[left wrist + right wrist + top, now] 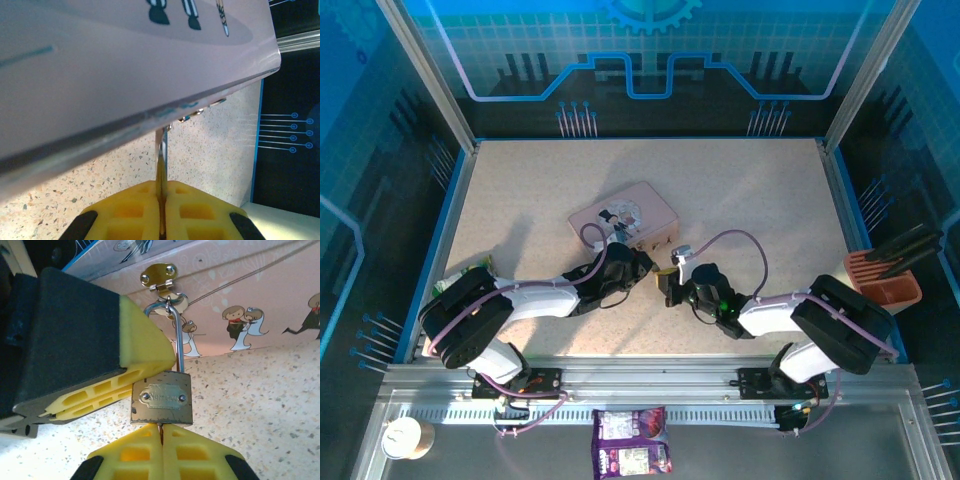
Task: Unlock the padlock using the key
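The brass padlock (161,402) hangs by its silver shackle (177,340) from the gold hasp (159,276) of a pink tin (623,215). My right gripper (161,432) sits directly under the lock, shut on the key (160,429). The key shows as a thin dark sliver running up into the lock's underside. My left gripper (645,268) comes in from the left, its yellow fingers (145,347) against the lock's left side and shackle. In the left wrist view that gripper (161,192) is shut on the padlock (161,167), seen edge-on as a thin strip below the tin's edge (150,117).
The pink tin lies just beyond both grippers, mid-table. An orange basket (883,278) holding dark tools stands at the right edge. A snack bag (631,440) and a paper cup (405,437) rest in front of the front rail. Blue walls enclose the table.
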`<state>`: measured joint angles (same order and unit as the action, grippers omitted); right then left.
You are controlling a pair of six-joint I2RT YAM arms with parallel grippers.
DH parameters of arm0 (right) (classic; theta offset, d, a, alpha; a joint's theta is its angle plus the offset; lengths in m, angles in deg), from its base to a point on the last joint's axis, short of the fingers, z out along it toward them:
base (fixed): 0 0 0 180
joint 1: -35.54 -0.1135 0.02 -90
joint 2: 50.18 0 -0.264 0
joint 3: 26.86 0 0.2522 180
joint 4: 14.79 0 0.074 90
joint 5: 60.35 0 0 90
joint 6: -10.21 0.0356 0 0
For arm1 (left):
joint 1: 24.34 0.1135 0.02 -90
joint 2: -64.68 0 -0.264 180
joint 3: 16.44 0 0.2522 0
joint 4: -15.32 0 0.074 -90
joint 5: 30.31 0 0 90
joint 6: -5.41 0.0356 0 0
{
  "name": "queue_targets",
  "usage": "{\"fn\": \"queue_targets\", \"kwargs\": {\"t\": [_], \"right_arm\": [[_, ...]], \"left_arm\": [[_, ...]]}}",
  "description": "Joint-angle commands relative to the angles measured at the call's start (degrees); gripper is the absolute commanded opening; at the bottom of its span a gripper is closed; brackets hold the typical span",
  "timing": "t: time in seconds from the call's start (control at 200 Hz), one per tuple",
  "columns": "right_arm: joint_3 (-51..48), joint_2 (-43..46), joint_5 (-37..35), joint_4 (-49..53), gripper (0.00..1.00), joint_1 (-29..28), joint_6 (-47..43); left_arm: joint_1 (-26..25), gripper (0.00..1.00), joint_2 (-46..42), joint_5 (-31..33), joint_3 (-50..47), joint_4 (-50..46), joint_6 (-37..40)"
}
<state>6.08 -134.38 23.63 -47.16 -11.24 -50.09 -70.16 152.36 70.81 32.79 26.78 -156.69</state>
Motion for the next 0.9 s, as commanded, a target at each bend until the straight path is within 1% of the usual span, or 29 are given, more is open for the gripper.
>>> {"fn": "queue_targets", "kwargs": {"t": [0.0,0.09,0.19,0.37,0.64,0.79,0.896], "right_arm": [[0.01,-1.44,2.08,-1.93,0.00,1.00,6.79],[-0.10,-1.57,1.75,-1.78,0.00,1.08,6.78],[-0.28,-1.58,1.64,-1.51,0.00,1.22,6.87],[-0.17,-1.49,1.66,-0.31,0.00,1.29,6.83],[-0.11,0.17,0.13,4.50,0.00,1.26,6.08],[-0.03,0.85,0.19,5.99,0.00,1.32,5.90],[0.32,1.07,0.29,6.53,0.00,1.34,5.82]], "left_arm": [[-1.20,0.00,-0.86,-2.33,0.40,5.72,0.32],[-1.23,0.00,-0.82,-2.26,0.06,5.73,0.37],[-1.20,0.14,-0.90,-1.64,-0.56,5.25,-0.06],[-0.97,0.32,-1.24,-0.80,-0.66,1.77,-1.32],[0.20,0.48,-3.78,1.19,-1.35,-4.26,-1.98],[0.94,0.54,-6.44,2.72,-2.77,-6.91,-1.83],[1.21,0.59,-8.57,3.84,-3.38,-8.97,-0.33]]}}
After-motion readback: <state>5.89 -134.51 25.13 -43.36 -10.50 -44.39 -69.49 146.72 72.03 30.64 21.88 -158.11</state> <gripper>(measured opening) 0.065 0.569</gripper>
